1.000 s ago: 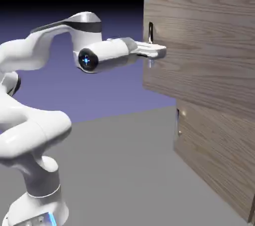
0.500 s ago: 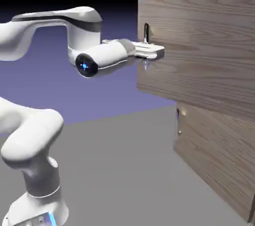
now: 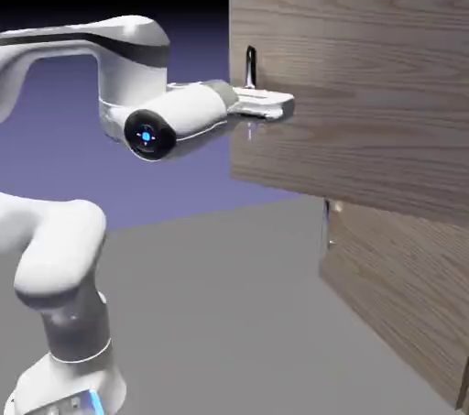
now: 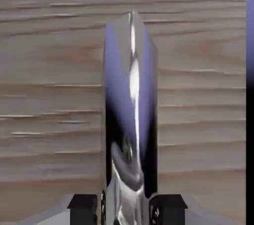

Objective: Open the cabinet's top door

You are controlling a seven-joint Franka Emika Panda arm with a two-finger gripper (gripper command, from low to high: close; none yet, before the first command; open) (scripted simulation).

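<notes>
Grey-brown wood-grain top door [image 3: 357,83], big flat rectangular panel, upper part of the cabinet, exterior view's right. Stands swung out: its free edge juts toward the arm, well past the edge of the lower grey-brown wood-grain door [image 3: 403,303] beneath it. Door overhangs the floor area. Shiny mirror-like metal bar handle [image 4: 131,100], upright, mounted near the free edge.

White two-finger gripper [image 4: 125,209] at the handle, pinching it: one dark fingertip on each side of the bar, low in the hand view, bar between them. White Franka arm [image 3: 133,56] comes in from the exterior view's left, bent high, round black joint cap with a blue light facing out. White base at the bottom left, glowing blue strip on it.

Surface: plain matte grey floor [image 3: 211,312], no pattern, running under base and cabinet, ends in a straight slanting line against the backdrop. Backdrop [image 3: 197,175] blue-violet, fading up to black along the top. Lower door has its own slim metal handle [image 3: 326,224] near its edge. Wood grain runs in long wavy streaks, lighter and darker bands. In the hand view grain fills most of the picture, strip of violet and black down the right side; handle's faces mirror the same violet and black.
</notes>
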